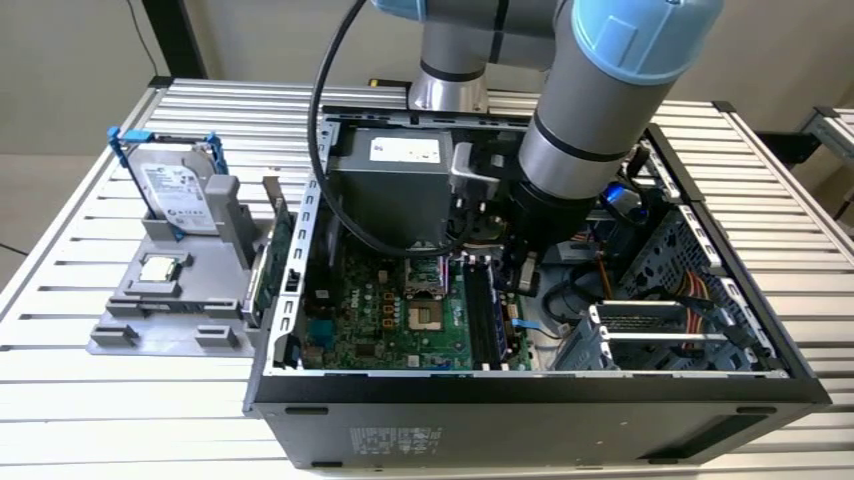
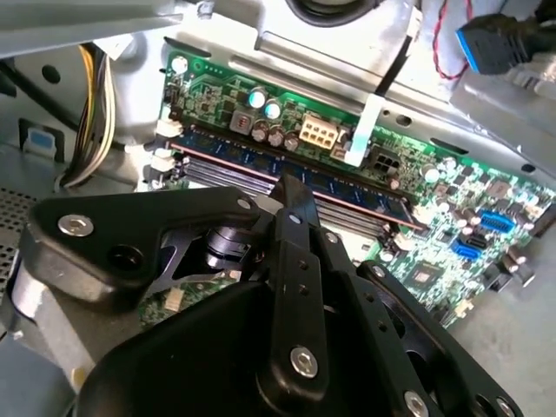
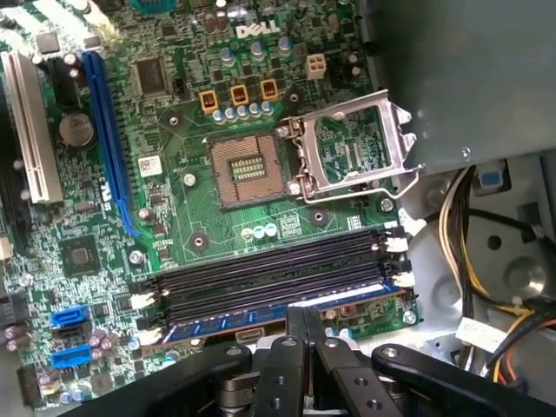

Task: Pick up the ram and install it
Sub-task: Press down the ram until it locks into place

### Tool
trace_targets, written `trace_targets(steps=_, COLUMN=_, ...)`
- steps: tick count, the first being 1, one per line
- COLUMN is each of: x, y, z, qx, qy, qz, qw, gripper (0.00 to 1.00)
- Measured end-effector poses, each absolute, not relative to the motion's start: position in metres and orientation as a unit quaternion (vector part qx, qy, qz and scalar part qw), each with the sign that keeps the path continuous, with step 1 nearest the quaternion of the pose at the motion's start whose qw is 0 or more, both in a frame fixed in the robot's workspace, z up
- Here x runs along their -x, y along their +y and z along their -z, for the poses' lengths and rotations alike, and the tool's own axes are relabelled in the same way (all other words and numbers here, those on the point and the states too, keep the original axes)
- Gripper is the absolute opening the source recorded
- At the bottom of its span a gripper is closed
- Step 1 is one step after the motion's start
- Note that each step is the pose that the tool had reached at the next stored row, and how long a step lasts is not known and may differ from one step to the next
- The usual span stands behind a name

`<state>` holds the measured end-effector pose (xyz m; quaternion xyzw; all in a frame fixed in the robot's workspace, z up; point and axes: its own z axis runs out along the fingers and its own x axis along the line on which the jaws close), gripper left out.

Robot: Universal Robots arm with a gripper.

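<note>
Claw [image 3: 304, 326] down inside the open computer case [image 1: 534, 400], fingers pressed together edge-on over the top edge of the ram [image 3: 261, 320], closed so as to push rather than to carry. Ram standing upright in the memory slot nearest the claw, long edge along the row of slots [image 3: 269, 278], seen as a blue-green strip in the first wrist view and as a row of dark chips [image 2: 347, 187] in the second wrist view. Seemingly lowered into the slot already; whether fully seated cannot be told, since the white end clips [image 3: 401, 280] give no clear sign either way. Other black slots beside it bare, which explains the approach from straight above: little room between neighbours for a sideways entry. Processor socket [image 3: 248, 169] open on the board [image 3: 87, 252], its metal frame [image 3: 352, 148] flipped up and out of the way. On the counter [image 1: 80, 400], at the exterior view's left of the case, a grey holder [image 1: 174, 320] with a hard drive [image 1: 174, 190] upright and a small silver chip [image 1: 160, 268] lying flat, kept apart from the work.
</note>
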<state>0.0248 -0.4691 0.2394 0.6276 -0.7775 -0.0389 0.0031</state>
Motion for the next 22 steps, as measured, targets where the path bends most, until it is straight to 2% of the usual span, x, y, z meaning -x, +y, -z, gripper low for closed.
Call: trace_targets(steps=22, x=-0.0251, y=-0.4682, z=-0.2367, qx=-0.707, qy=-0.706, qz=0.042, qw=0.004, gripper=0.00)
